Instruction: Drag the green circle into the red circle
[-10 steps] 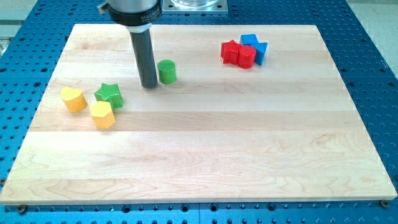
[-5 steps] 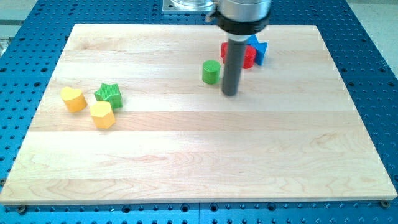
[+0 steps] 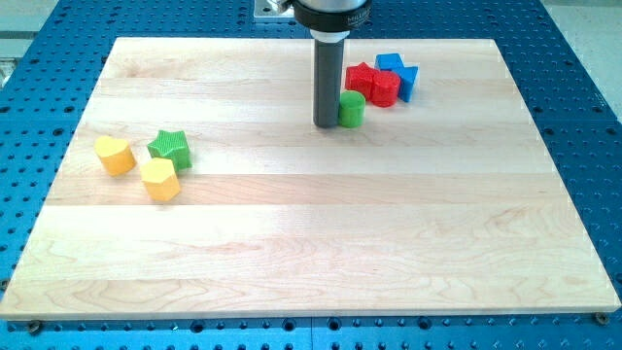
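Note:
The green circle (image 3: 352,109) is a small green cylinder on the wooden board, in the upper middle of the view. The red circle (image 3: 385,88) stands just up and to its right, with a narrow gap between them. It sits in a cluster with another red block (image 3: 361,79) and two blue blocks (image 3: 398,71). My tip (image 3: 327,123) rests on the board right against the green circle's left side. The dark rod rises straight up from it.
A green star (image 3: 171,148), a yellow heart (image 3: 115,156) and a yellow hexagon-like block (image 3: 160,180) lie grouped at the view's left. The wooden board (image 3: 311,243) lies on a blue perforated table.
The green circle has moved right, from the upper left-middle to beside the red cluster. My tip went from its left to its right, and is now back on its left.

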`<move>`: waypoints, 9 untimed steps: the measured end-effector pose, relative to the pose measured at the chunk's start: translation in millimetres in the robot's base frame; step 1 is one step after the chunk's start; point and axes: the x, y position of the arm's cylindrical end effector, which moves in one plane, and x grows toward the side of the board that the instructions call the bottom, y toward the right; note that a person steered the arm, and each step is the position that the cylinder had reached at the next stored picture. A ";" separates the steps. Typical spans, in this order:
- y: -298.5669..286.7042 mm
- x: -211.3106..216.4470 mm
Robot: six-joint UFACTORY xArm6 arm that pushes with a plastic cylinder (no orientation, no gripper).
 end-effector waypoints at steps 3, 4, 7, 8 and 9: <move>11.8 26.3; 20.7 17.0; 40.2 -3.0; 39.1 8.5; -25.3 101.0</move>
